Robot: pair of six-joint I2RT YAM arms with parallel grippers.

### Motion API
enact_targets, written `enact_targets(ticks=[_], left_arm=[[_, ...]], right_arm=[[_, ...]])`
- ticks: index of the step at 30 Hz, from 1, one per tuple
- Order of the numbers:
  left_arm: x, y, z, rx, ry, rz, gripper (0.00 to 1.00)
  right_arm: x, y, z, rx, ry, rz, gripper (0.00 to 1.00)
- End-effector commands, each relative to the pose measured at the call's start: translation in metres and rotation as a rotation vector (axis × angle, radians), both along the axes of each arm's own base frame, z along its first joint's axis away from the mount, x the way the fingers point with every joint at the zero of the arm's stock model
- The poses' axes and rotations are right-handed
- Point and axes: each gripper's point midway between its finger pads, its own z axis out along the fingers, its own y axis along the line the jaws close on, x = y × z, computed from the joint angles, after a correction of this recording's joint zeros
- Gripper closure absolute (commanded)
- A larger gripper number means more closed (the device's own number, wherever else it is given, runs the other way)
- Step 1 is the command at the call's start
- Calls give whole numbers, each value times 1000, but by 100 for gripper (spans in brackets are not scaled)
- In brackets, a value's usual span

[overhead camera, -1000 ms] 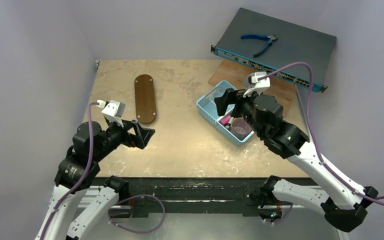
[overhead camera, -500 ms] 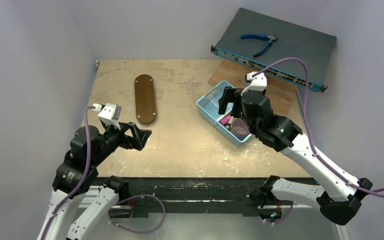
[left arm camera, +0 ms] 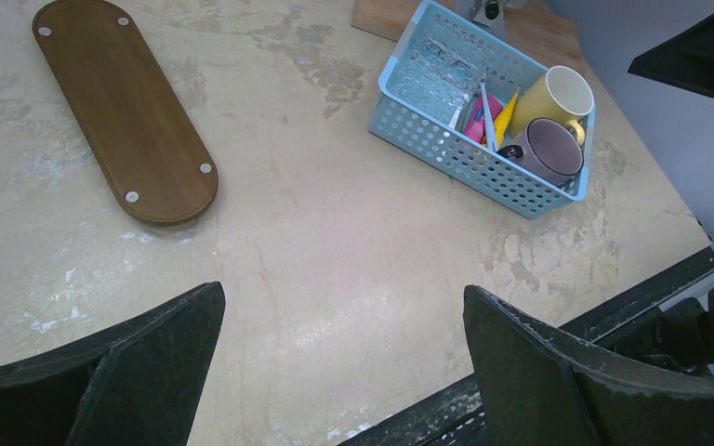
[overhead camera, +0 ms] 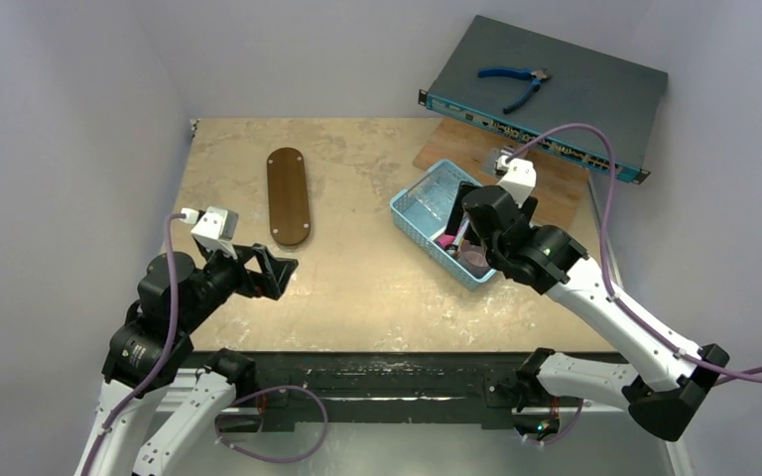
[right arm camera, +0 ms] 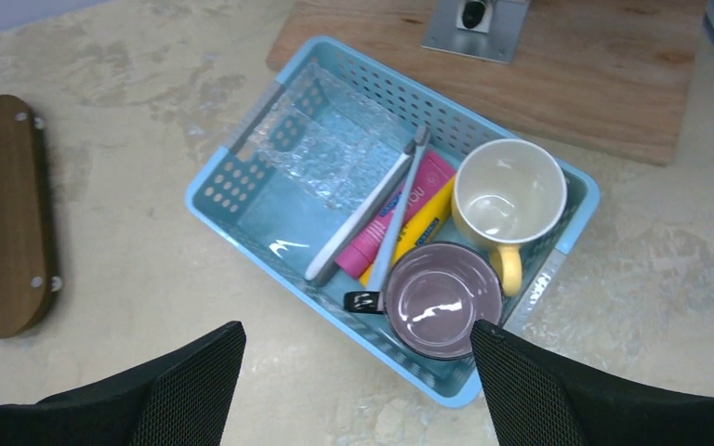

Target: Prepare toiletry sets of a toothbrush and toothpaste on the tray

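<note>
- Two tubes: pink tube (right arm camera: 429,175), yellow tube (right arm camera: 428,225)
- Two brushes: white toothbrush (right arm camera: 344,242), grey toothbrush (right arm camera: 387,253)
- Two cups: cream cup (right arm camera: 509,190), purple cup (right arm camera: 444,299)
- One blue basket (right arm camera: 232,177)
- One oval tray (right arm camera: 5,214)
- One rectangular board (right arm camera: 595,84)
- One pliers (overhead camera: 516,81)

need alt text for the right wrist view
A light-blue mesh basket holds a pink tube, a yellow tube, two pale toothbrushes, a cream cup and a purple cup. The dark oval tray lies bare at left; the right gripper is open.
</note>
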Motion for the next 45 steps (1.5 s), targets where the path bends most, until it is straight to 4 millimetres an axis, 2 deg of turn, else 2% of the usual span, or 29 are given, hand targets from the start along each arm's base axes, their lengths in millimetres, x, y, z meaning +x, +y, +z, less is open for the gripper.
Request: enact_targets(ticks=[1, 6, 13, 19, 22, 27, 33, 45], left_arm=[[0, 4, 4, -7, -20, 19, 0], [-1, 3, 4, -11, -19, 17, 0], [-3, 3, 5, -13, -24, 10, 0], [-4, 2, 5, -16, -27, 3, 0], [-4, 2, 5, -17, -27, 1, 0], [-5, 1, 6, -19, -28, -2, 1], [-4, 1, 5, -18, -25, -4, 1], [-3, 0, 3, -14, -14, -7, 1]], right_arm=[[-1, -22, -26, -19, 68, -111, 9], [2, -39, -51, 4, 128, -148, 12], [-4, -70, -93, 4, 213, -284, 20], [-8, -90, -108, 20, 229, -366, 27], [-12, -103, -113, 19, 237, -436, 34], [-12, -115, -124, 32, 250, -478, 40], [-10, -122, -138, 70, 266, -504, 46], [0, -116, -154, 135, 289, -473, 48]])
